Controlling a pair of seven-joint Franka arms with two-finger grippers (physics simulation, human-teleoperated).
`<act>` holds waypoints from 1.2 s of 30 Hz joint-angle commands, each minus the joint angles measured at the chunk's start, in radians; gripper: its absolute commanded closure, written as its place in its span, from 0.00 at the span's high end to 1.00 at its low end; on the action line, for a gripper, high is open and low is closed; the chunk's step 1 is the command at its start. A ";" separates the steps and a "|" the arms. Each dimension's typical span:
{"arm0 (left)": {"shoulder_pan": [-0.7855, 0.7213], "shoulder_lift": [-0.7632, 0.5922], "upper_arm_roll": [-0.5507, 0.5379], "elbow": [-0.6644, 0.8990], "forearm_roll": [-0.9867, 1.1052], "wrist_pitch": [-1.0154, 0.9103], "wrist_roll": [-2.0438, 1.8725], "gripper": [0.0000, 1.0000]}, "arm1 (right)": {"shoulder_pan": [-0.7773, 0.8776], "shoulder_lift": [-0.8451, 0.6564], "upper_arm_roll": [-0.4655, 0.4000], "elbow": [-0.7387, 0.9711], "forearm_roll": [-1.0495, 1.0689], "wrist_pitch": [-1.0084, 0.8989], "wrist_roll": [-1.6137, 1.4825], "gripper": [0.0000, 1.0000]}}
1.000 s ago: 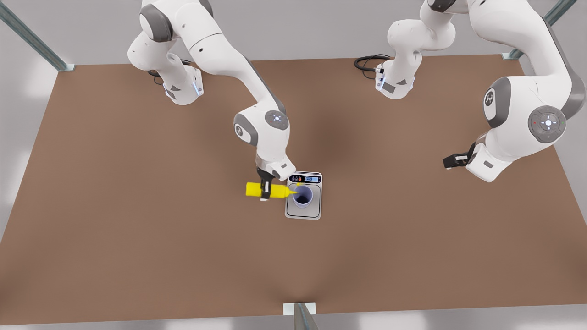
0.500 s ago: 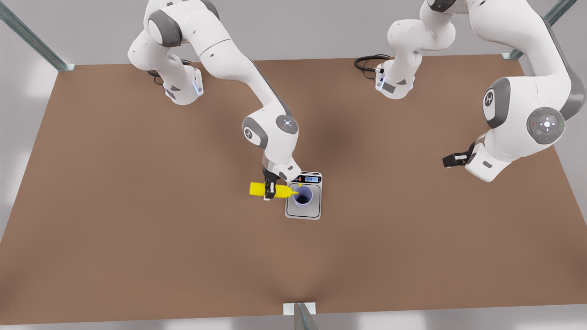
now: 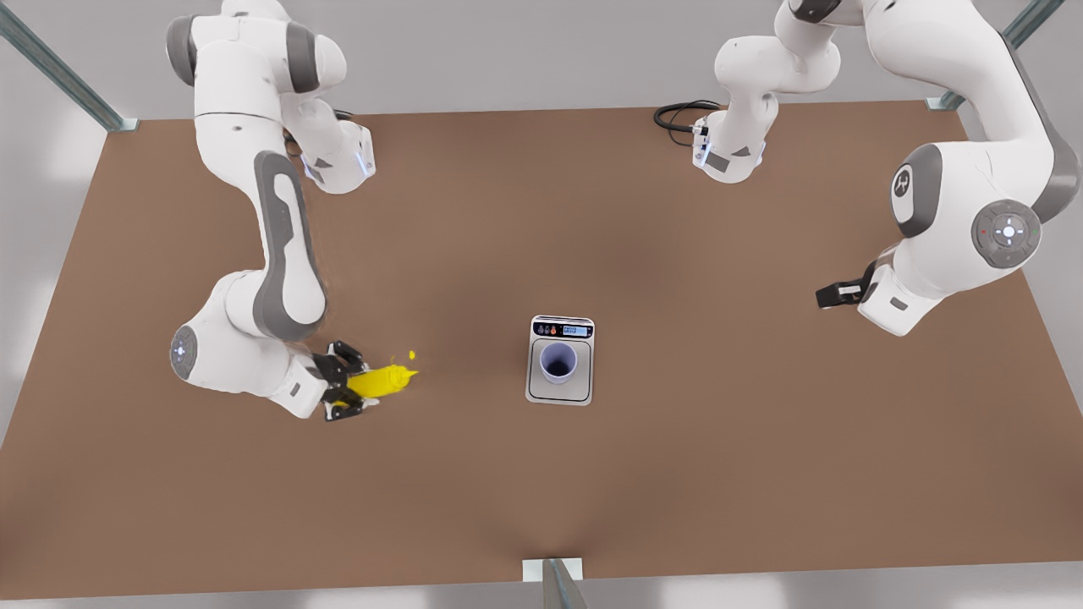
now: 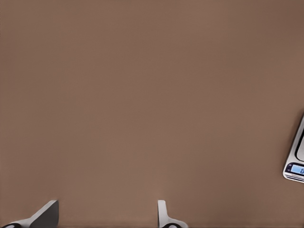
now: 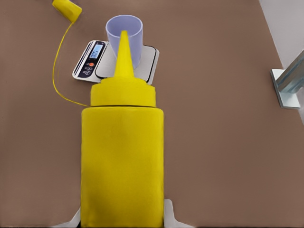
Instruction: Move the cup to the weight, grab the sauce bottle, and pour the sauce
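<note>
On the front view's left side of the table (image 3: 694, 474), the right gripper (image 3: 343, 391) is clenching the sauce bottle (image 3: 376, 382) around its body. It is holding the bottle roughly level above the bare surface, with the nozzle pointing right toward the scale (image 3: 584, 393). The cup (image 3: 558, 362) is standing upright on the scale's plate near the table's middle, well apart from the bottle. Whether any sauce is lying in the cup, I cannot tell.

The bottle's cap (image 5: 66, 9) is dangling loose on a thin yellow string, so the nozzle is open. That is making the main risk here: with the bottle lying near level over bare table and the fingers pressing its soft sides, sauce could be dribbling out far from the cup. A quick swing could also be flinging drops, and the loose cap could be catching on something.

If more pouring is needed, the nozzle is going to have to travel all the way to the cup. A low or hurried approach could be knocking the light cup off the plate.

Over on the front view's right, the left gripper (image 3: 838, 294) is waiting with its fingers (image 4: 47, 213) spread and nothing between them.
</note>
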 commanded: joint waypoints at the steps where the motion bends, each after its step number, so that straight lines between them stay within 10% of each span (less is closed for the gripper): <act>1: -0.001 0.000 0.000 0.001 0.000 0.000 0.000 1.00 | -0.026 0.009 0.000 -0.012 0.049 -0.025 -0.040 0.56; 15: 0.035 -0.006 -0.043 0.008 0.000 0.003 -0.002 1.00 | -0.403 0.354 0.140 -0.052 0.577 -0.546 -0.363 0.57; 36: 0.035 0.000 -0.043 0.008 0.002 0.000 -0.002 1.00 | -0.403 0.483 0.209 -0.036 0.693 -0.566 -0.568 0.58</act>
